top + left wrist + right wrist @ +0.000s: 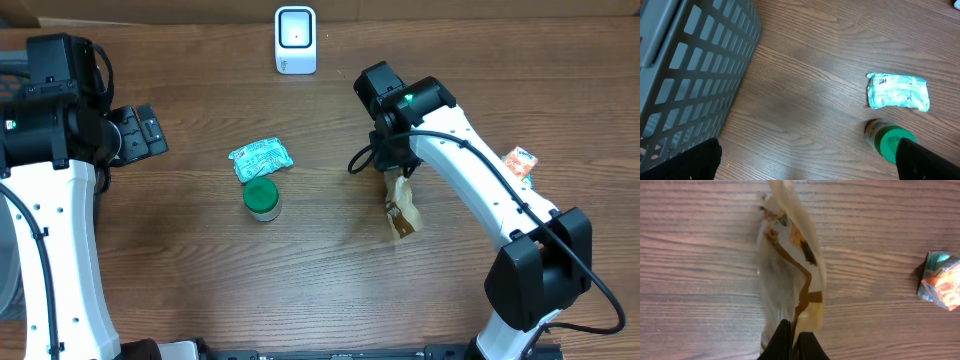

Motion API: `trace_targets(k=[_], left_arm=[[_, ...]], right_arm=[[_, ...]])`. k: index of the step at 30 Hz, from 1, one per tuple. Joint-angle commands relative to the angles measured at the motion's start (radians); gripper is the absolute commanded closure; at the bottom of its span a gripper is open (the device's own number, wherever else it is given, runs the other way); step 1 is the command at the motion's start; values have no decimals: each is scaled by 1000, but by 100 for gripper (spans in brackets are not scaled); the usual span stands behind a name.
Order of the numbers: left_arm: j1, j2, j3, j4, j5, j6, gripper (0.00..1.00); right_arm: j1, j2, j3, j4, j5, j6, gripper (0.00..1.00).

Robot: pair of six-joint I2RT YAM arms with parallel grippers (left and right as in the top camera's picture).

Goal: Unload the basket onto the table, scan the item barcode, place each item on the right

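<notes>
The limp tan-and-brown plastic pouch (790, 265) is pinched at one edge by the closed right gripper (792, 341), low over the wooden table (200, 290) and well apart from the white box-shaped scanner (295, 40). The thin grip may slip, or the film may fold over the barcode. The left gripper (140, 135) gapes wide and empty.

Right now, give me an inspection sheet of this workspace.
Surface: brown wood-grain table.
Job's things: white box-shaped scanner at the far edge; crinkled tan plastic pouch.
Clutter: teal-and-white foil packet; green-lidded jar; small orange packet.
Grippers: right gripper shut on the pouch's end; left gripper open, holding nothing.
Cables: black cable loop beside the right wrist.
Surroundings: grey slotted plastic basket on the left.
</notes>
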State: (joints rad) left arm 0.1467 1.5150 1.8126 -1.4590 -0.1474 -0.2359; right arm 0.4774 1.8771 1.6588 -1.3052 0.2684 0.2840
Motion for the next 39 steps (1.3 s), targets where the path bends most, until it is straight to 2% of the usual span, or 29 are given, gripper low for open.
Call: trace_targets(k=[1,21,31,33,35,37,39], left_arm=[[3,2,2,0,-9,-14,0],[3,2,3,0,-9,-14,0],[3,2,2,0,-9,-14,0],[3,2,3,0,-9,-14,0],[3,2,2,0,-9,-14,0],[3,2,2,0,-9,-14,0],[3,2,2,0,-9,-14,0]], right_arm=[[-2,-1,-11,13,-1,11,96],[-1,52,-19,29,-1,8,96],[0,131,-19,48,-99,0,95],[-1,134,-19,48,-114,0,87],[-1,134,-19,48,-114,0,68],[-1,134,-19,47,-114,0,61],[-1,134,-19,48,-114,0,60]])
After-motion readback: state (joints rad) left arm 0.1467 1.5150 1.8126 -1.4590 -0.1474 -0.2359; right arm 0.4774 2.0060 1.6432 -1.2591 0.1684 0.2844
